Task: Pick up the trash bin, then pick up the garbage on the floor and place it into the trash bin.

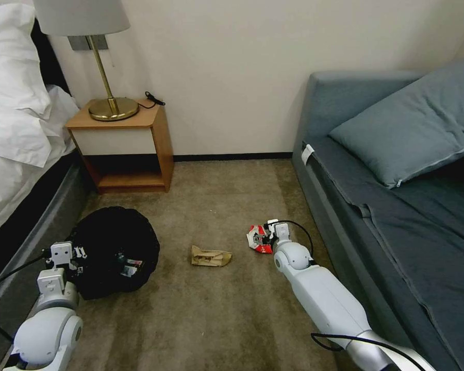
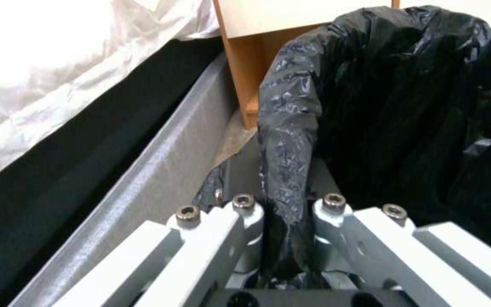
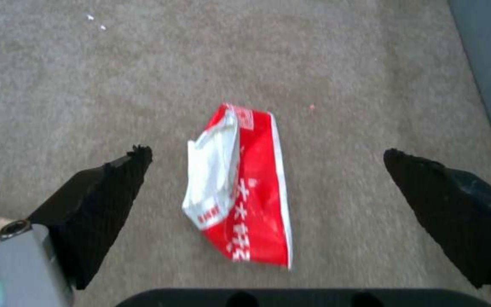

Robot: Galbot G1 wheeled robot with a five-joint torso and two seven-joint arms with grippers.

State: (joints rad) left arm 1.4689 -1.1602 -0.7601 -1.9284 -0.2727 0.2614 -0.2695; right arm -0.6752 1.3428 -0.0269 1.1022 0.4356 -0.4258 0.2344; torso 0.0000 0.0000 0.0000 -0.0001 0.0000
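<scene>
The trash bin [image 1: 116, 247], lined with a crinkly black bag, is at the left by the bed. My left gripper [image 1: 76, 253] is shut on its near rim; the left wrist view shows the fingers [image 2: 245, 209] pinching the bag-covered rim of the trash bin [image 2: 405, 111]. Some litter lies inside it. Two pieces of garbage lie on the carpet: a crumpled brown paper bag [image 1: 210, 256] and a red-and-white packet [image 1: 257, 240]. My right gripper [image 1: 268, 234] hovers open over the packet [image 3: 240, 192], with one black finger [image 3: 103, 196] on each side and not touching it.
A wooden nightstand [image 1: 126, 149] with a brass lamp [image 1: 111, 105] stands against the back wall. The bed [image 1: 15, 154] runs along the left and a blue-grey sofa [image 1: 397, 206] along the right. Open carpet lies between them.
</scene>
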